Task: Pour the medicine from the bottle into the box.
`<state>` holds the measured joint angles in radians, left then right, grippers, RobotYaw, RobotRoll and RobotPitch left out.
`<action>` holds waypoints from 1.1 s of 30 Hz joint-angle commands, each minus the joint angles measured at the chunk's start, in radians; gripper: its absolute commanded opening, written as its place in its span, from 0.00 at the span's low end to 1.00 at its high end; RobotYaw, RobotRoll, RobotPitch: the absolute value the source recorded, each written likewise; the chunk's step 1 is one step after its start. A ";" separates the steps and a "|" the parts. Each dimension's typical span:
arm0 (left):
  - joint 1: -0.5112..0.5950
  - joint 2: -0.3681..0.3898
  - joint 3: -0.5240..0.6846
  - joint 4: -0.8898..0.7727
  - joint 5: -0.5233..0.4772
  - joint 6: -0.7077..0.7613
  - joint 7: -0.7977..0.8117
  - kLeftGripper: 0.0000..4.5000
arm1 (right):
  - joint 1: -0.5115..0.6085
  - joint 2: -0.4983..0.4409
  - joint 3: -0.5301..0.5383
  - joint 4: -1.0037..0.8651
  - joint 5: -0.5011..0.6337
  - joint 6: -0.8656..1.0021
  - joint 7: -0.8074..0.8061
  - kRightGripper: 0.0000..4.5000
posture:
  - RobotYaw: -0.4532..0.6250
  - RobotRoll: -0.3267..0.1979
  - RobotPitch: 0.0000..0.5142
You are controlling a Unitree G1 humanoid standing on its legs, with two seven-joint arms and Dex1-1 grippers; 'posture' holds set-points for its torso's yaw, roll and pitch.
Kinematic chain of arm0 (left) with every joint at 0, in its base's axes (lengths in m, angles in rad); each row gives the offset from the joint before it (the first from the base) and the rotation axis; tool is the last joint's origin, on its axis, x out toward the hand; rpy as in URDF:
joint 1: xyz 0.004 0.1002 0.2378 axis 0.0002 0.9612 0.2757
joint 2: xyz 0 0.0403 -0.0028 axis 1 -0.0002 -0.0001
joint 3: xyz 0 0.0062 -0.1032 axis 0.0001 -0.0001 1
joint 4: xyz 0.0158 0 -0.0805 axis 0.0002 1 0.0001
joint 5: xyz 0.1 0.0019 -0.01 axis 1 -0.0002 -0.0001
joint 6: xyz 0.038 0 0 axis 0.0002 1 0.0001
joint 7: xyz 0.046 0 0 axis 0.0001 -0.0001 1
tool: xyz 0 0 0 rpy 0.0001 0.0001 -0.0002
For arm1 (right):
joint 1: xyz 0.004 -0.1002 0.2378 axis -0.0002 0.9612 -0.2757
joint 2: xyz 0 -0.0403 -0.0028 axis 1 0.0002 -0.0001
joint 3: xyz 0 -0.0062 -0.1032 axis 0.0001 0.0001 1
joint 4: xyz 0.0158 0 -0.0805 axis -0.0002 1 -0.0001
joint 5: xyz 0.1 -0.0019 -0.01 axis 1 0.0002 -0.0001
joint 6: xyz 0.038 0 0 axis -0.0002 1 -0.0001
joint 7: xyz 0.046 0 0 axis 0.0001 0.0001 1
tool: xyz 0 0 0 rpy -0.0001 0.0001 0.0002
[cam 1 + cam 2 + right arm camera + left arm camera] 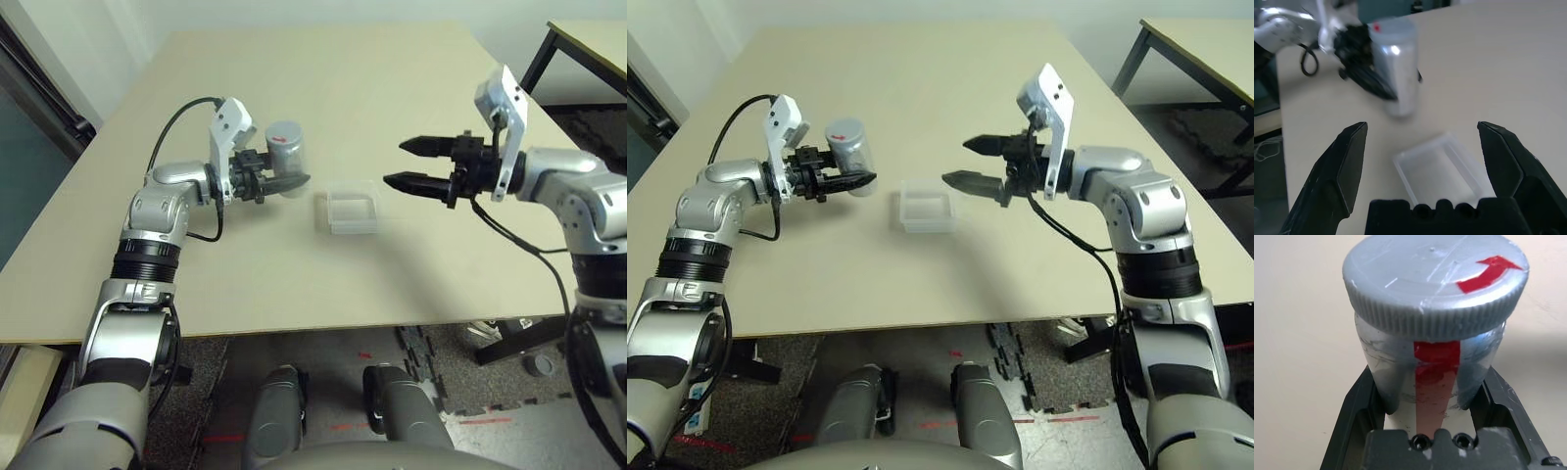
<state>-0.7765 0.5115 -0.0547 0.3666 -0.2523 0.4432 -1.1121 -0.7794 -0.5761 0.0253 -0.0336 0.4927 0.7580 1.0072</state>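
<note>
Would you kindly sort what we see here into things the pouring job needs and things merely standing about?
Belongs to the job:
- bottle, cap on, held in the left gripper
- box on the table
- right gripper, jaws open

Just standing about:
- second table at far right

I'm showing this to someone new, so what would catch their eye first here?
Probably the bottle, capped and held above the table in the shut left pincer. Next, the right pincer, wide open and empty, facing it from the other side. Between them, the clear box lies on the table.
</note>
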 commanded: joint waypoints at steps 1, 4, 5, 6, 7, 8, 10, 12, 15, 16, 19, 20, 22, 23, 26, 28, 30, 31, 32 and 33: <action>-0.003 -0.021 -0.049 -0.011 0.012 -0.005 -0.018 0.56 | -0.050 0.025 0.028 -0.039 0.024 0.044 -0.015 1.00 | 0.47 0.62 0.15; -0.018 -0.039 -0.068 0.002 0.013 -0.018 -0.022 0.56 | -0.079 0.052 0.047 -0.031 0.013 0.043 -0.027 1.00 | 0.47 0.62 0.15; -0.023 -0.043 -0.072 0.006 0.013 -0.020 -0.023 0.56 | -0.085 0.058 0.052 -0.026 0.010 0.040 -0.031 1.00 | 0.46 0.62 0.15; -0.029 -0.050 -0.075 0.009 0.012 -0.022 -0.023 0.56 | -0.091 0.065 0.058 -0.018 0.006 0.033 -0.034 1.00 | 0.46 0.62 0.15; -0.034 -0.055 -0.077 0.014 0.010 -0.024 -0.023 0.56 | -0.095 0.070 0.061 -0.012 0.003 0.028 -0.035 1.00 | 0.46 0.62 0.15; -0.040 -0.061 -0.081 0.018 0.010 -0.027 -0.025 0.56 | -0.100 0.079 0.065 -0.004 0.000 0.023 -0.039 1.00 | 0.46 0.62 0.15; -0.048 -0.073 -0.088 0.022 0.009 -0.039 -0.030 0.56 | -0.110 0.097 0.071 0.007 -0.005 0.016 -0.047 1.00 | 0.46 0.62 0.15; -0.050 -0.083 -0.092 0.017 0.005 -0.047 -0.036 0.56 | -0.116 0.113 0.079 0.019 -0.011 0.005 -0.050 1.00 | 0.46 0.62 0.15; -0.051 -0.088 -0.099 0.007 0.001 -0.051 -0.052 0.56 | -0.122 0.131 0.086 0.045 -0.024 -0.013 -0.051 1.00 | 0.47 0.62 0.14; -0.051 -0.089 -0.100 0.005 0.001 -0.051 -0.056 0.56 | -0.125 0.137 0.089 0.054 -0.029 -0.020 -0.052 1.00 | 0.47 0.62 0.14; -0.055 -0.091 -0.104 0.003 0.007 -0.056 -0.062 0.56 | -0.135 0.153 0.097 0.084 -0.043 -0.040 -0.051 1.00 | 0.47 0.62 0.13; -0.056 -0.093 -0.105 0.001 0.007 -0.055 -0.063 0.56 | -0.138 0.158 0.101 0.092 -0.048 -0.048 -0.048 1.00 | 0.47 0.62 0.13; -0.060 -0.098 -0.106 -0.006 0.006 -0.054 -0.065 0.56 | -0.145 0.169 0.106 0.111 -0.059 -0.058 -0.048 1.00 | 0.48 0.62 0.13; -0.062 -0.100 -0.106 -0.010 0.005 -0.053 -0.066 0.56 | -0.148 0.173 0.108 0.119 -0.064 -0.064 -0.046 1.00 | 0.48 0.62 0.13; -0.064 -0.107 -0.109 -0.027 0.003 -0.045 -0.067 0.56 | -0.158 0.181 0.116 0.146 -0.081 -0.083 -0.039 1.00 | 0.48 0.62 0.12; -0.064 -0.109 -0.114 -0.036 0.002 -0.045 -0.070 0.56 | -0.165 0.187 0.122 0.160 -0.088 -0.093 -0.033 1.00 | 0.48 0.62 0.12; -0.063 -0.110 -0.119 -0.040 0.002 -0.045 -0.071 0.56 | -0.168 0.190 0.126 0.167 -0.093 -0.100 -0.027 1.00 | 0.48 0.62 0.11; -0.063 -0.111 -0.121 -0.041 0.002 -0.046 -0.072 0.56 | -0.169 0.191 0.127 0.170 -0.095 -0.102 -0.025 1.00 | 0.49 0.62 0.11; -0.064 -0.111 -0.122 -0.040 0.002 -0.047 -0.071 0.56 | -0.170 0.192 0.128 0.172 -0.097 -0.103 -0.023 1.00 | 0.49 0.62 0.11; -0.067 -0.112 -0.123 -0.036 0.002 -0.049 -0.071 0.56 | -0.170 0.194 0.129 0.173 -0.098 -0.103 -0.022 1.00 | 0.49 0.62 0.11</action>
<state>-0.8197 0.4018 -0.1672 0.3443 -0.2503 0.3964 -1.1691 -0.9299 -0.3816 0.1442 0.1305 0.4001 0.6638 0.9764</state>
